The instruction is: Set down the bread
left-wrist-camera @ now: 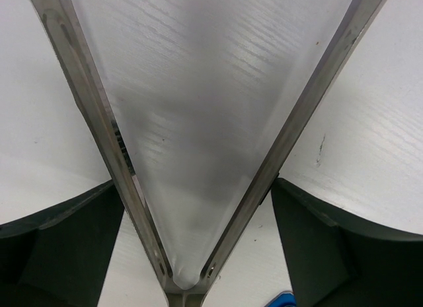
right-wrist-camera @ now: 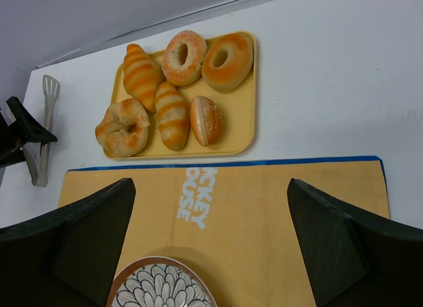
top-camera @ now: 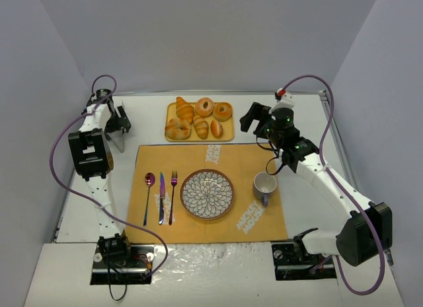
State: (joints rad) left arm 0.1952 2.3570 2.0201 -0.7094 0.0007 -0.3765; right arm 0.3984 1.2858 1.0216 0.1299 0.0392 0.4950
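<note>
Right wrist view: we see bread (right-wrist-camera: 123,129) on tray (right-wrist-camera: 241,115), near-L corner; right gripper (right-wrist-camera: 210,185) spread & empty (left gripper (left-wrist-camera: 195,188) open around tongs (left-wrist-camera: 303,115)).

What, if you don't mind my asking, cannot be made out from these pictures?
- Top view: the bread is too small for its surface to be read.
- Left wrist view: the tongs fill the frame and run off the top edge, so their tips are unseen. The bread is outside this view.
- Right wrist view: the plate is cut off by the bottom edge.
</note>
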